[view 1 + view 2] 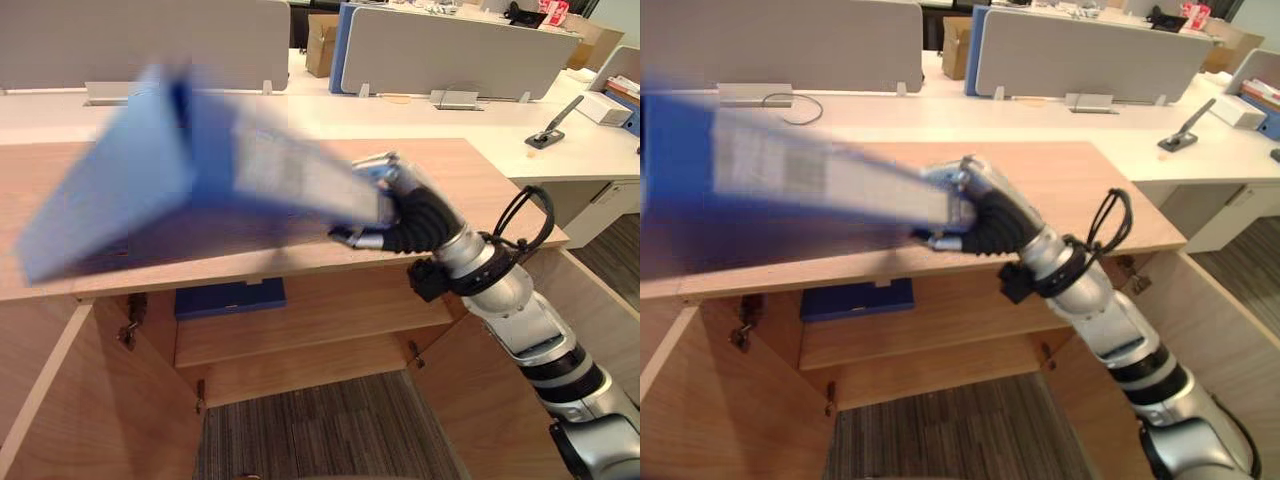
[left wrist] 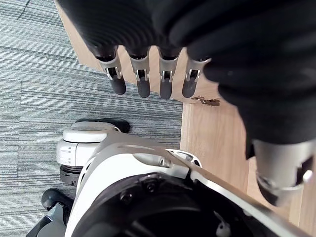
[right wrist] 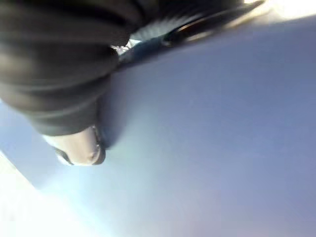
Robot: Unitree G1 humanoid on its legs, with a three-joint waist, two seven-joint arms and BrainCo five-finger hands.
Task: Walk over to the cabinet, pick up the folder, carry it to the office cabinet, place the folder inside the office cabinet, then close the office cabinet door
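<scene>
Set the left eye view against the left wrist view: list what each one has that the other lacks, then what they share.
Left eye view: the blue folder gripped by the right hand above the cabinet top. Left wrist view: the left hand, fingers straight, holding nothing. Shared: grey carpet and a wooden cabinet panel.

White desk (image 1: pixel 400 115) running across 12 o'clock, grey divider screens (image 1: pixel 450 50) standing on it, cardboard box (image 1: pixel 321 45) behind at 12, black desk gadget (image 1: pixel 553 128) at 2, grey carpet (image 1: pixel 310 430) at 6.
</scene>
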